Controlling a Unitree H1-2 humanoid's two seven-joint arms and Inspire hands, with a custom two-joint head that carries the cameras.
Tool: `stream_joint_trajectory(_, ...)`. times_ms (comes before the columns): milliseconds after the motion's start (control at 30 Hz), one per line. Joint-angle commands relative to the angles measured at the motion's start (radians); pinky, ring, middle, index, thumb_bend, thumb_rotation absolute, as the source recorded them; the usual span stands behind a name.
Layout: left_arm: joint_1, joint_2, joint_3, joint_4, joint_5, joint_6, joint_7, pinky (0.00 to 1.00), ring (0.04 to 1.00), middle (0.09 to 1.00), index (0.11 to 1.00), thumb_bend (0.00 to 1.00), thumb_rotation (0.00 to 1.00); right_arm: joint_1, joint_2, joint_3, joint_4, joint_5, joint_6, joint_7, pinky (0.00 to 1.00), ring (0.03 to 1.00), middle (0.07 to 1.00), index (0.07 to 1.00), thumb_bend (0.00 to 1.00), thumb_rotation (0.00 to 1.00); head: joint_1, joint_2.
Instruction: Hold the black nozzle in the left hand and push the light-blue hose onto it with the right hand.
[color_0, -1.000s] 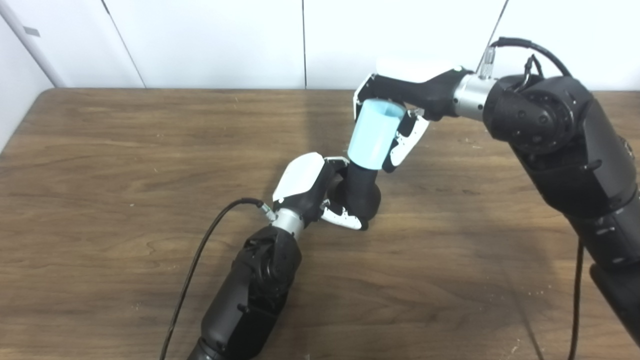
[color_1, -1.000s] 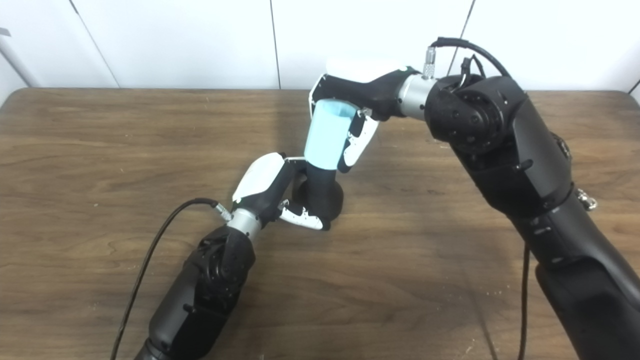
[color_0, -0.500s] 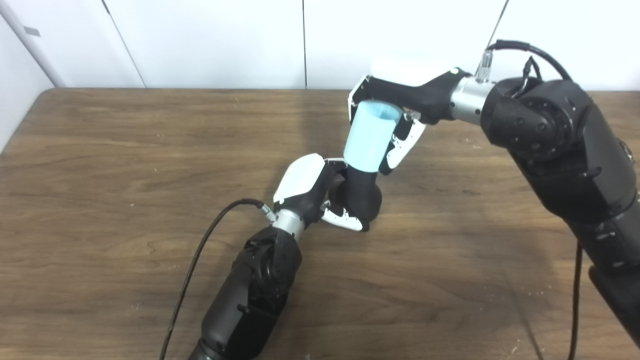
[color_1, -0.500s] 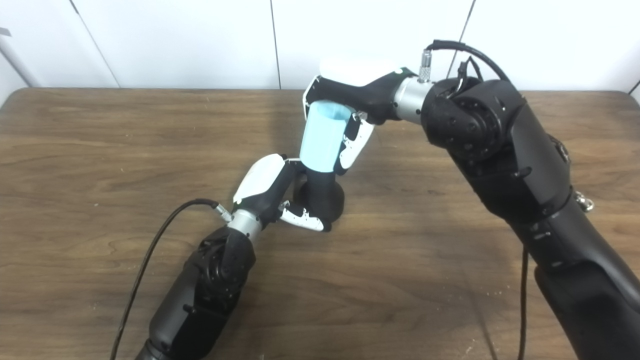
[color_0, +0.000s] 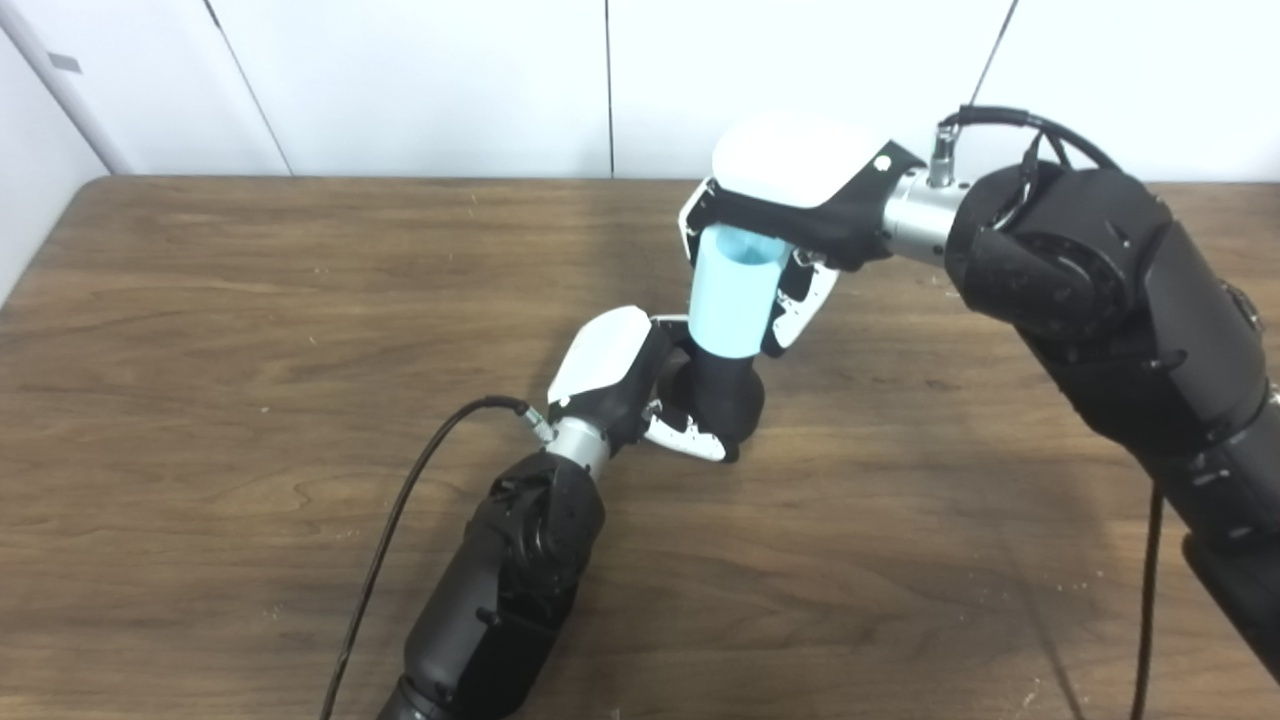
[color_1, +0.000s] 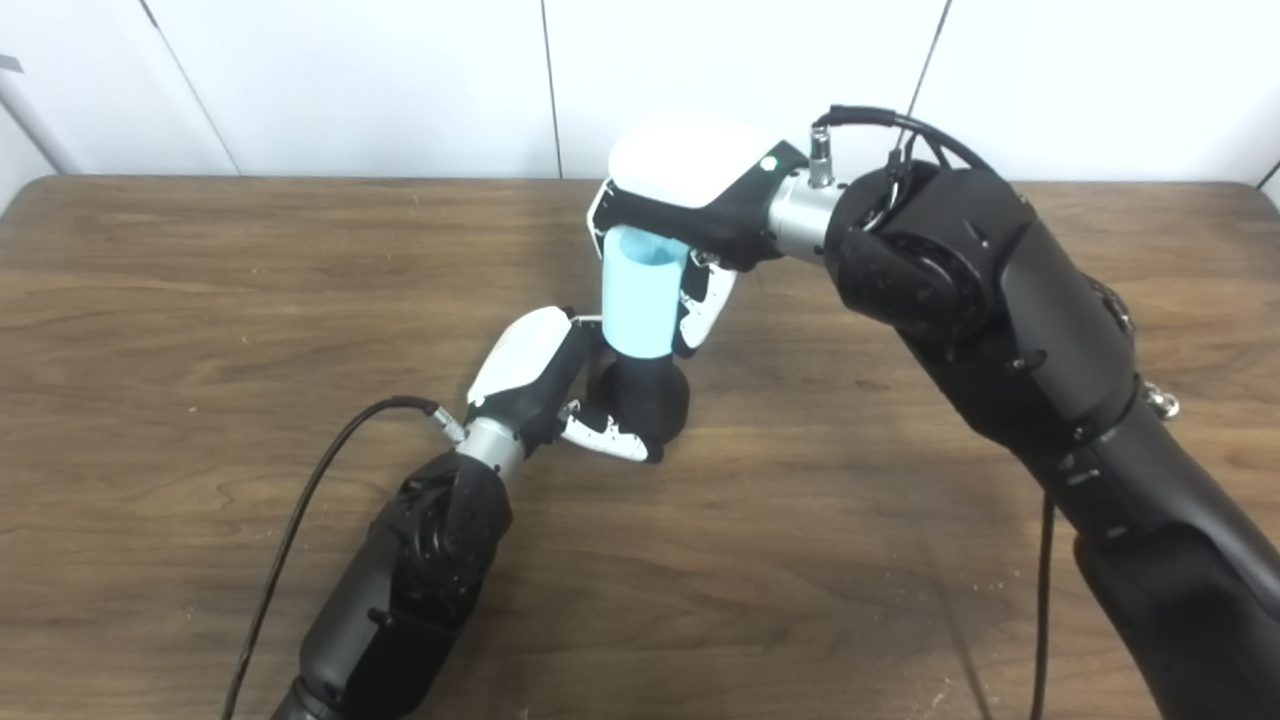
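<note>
The black nozzle (color_0: 722, 392) stands upright near the middle of the wooden table (color_0: 200, 330), its base wider than its neck. My left hand (color_0: 640, 385) is shut on it from the left, white thumb under its base. A light-blue hose (color_0: 733, 290), a short open-topped tube, sits nearly upright over the nozzle's neck. My right hand (color_0: 790, 215) is shut on the hose from above and behind, its white back facing up. The nozzle's top is hidden inside the hose.
A black cable (color_0: 400, 520) loops over the table from my left wrist. My right forearm (color_0: 1120, 310) crosses the table's right side. White wall panels (color_0: 400, 80) rise behind the far edge.
My right hand has rolled palm-down and shifted left, standing the hose more upright and lower over the nozzle. The left hand and nozzle have stayed in place.
</note>
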Motion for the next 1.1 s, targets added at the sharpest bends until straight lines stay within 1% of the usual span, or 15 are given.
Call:
stream_joint_trajectory(0,0.058,0.014,-0.011,0.081,-0.002,0.057,-0.110,1.00,0.814,0.656,0.483,0.52,0.04,-0.023,-0.016,0.000,-0.010,0.005,-0.029,0.010,0.34,0.428,0.476,0.499,0.50,0.00,0.001,0.001)
stream_joint_trajectory(200,0.059,0.016,-0.010,0.083,-0.014,0.057,-0.100,1.00,0.784,0.630,0.483,0.52,0.04,-0.025,-0.021,-0.004,0.007,0.006,-0.024,0.025,0.34,0.436,0.470,0.500,0.50,0.00,-0.001,0.000)
stream_joint_trajectory(400,0.059,0.014,-0.010,0.086,-0.016,0.057,-0.095,1.00,0.805,0.658,0.483,0.52,0.04,-0.021,-0.014,-0.009,0.023,0.008,-0.010,0.025,0.33,0.438,0.480,0.496,0.50,0.00,0.000,0.002)
stream_joint_trajectory(567,0.059,0.018,-0.011,0.081,-0.014,0.057,-0.098,1.00,0.786,0.631,0.483,0.52,0.04,-0.012,-0.006,-0.006,0.034,0.001,-0.001,0.020,0.33,0.438,0.478,0.493,0.50,0.00,-0.003,0.003)
stream_joint_trajectory(867,0.060,0.018,-0.013,0.078,-0.007,0.057,-0.103,1.00,0.799,0.665,0.483,0.52,0.04,0.012,0.007,-0.006,0.065,-0.002,0.005,0.001,0.31,0.433,0.492,0.506,0.50,0.00,0.002,0.003)
stream_joint_trajectory(1000,0.061,0.021,-0.015,0.077,-0.009,0.057,-0.102,1.00,0.792,0.637,0.483,0.52,0.04,0.024,0.019,-0.005,0.058,-0.004,0.017,-0.002,0.31,0.431,0.491,0.500,0.50,0.00,-0.001,0.005)
stream_joint_trajectory(1067,0.061,0.021,-0.013,0.075,-0.008,0.057,-0.104,1.00,0.792,0.646,0.483,0.52,0.04,0.028,0.022,-0.005,0.052,-0.006,0.021,-0.002,0.31,0.431,0.489,0.501,0.50,0.00,-0.002,0.004)
